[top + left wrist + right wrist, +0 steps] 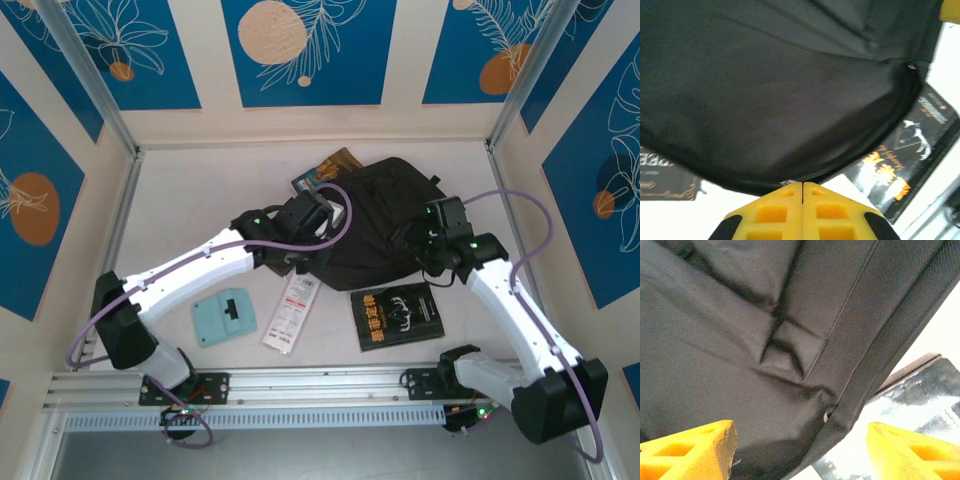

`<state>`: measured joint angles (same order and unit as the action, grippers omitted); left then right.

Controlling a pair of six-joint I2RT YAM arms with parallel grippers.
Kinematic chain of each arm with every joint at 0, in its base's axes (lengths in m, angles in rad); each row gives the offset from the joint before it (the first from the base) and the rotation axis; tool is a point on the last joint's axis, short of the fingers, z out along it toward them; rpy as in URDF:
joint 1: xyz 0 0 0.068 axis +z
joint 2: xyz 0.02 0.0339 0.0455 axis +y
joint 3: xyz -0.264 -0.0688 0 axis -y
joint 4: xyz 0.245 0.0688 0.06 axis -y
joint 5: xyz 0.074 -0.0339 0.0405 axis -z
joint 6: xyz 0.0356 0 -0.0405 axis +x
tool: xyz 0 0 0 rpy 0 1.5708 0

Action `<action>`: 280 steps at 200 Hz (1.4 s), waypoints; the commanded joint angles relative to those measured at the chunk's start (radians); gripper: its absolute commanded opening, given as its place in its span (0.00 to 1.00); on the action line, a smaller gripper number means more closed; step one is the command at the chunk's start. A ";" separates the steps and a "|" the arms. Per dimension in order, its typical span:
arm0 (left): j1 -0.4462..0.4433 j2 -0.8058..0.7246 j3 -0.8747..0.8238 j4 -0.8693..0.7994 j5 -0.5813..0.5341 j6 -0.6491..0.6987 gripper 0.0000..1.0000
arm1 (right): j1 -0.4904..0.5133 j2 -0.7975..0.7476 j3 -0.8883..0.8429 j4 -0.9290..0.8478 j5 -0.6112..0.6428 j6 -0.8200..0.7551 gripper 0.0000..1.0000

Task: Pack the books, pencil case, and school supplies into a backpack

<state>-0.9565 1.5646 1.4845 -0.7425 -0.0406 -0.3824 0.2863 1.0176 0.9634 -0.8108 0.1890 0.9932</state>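
Black backpack (pixel 740 330) fabric spreads just ahead of the right gripper (pixel 801 437), its fingers parted, while the left gripper (pixel 802 187), fingers pressed together, touches its rim directly ahead, probably steadying the opening for packing.

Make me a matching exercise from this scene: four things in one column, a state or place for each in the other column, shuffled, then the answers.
Column one
1. left gripper
2. right gripper
3. teal piece
4. black book with gold print

Column two
A. lies right of the white packet
B. jaws wide apart, close against the backpack
C. jaws closed together
D. lies left of the white packet

Pairs: 1-C, 2-B, 3-D, 4-A
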 commanded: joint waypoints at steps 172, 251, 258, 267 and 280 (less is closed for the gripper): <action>-0.101 -0.015 -0.098 0.100 0.072 -0.047 0.00 | 0.068 -0.059 -0.335 0.197 -0.255 0.493 0.16; -0.084 -0.012 -0.083 -0.026 -0.157 0.056 0.00 | 0.108 -0.032 -0.290 0.095 -0.115 0.378 0.00; -0.085 -0.011 -0.080 -0.034 -0.171 0.063 0.00 | 0.112 -0.027 -0.281 0.086 -0.102 0.368 0.00; -0.084 -0.009 -0.078 -0.045 -0.184 0.070 0.00 | 0.117 -0.021 -0.276 0.079 -0.090 0.354 0.00; -0.084 -0.011 -0.081 -0.053 -0.197 0.078 0.00 | 0.117 -0.016 -0.270 0.075 -0.078 0.336 0.00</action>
<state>-1.0492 1.5764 1.3911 -0.7307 -0.1482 -0.3542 0.3992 0.9905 0.6670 -0.6601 0.0158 1.3903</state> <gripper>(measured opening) 0.040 0.074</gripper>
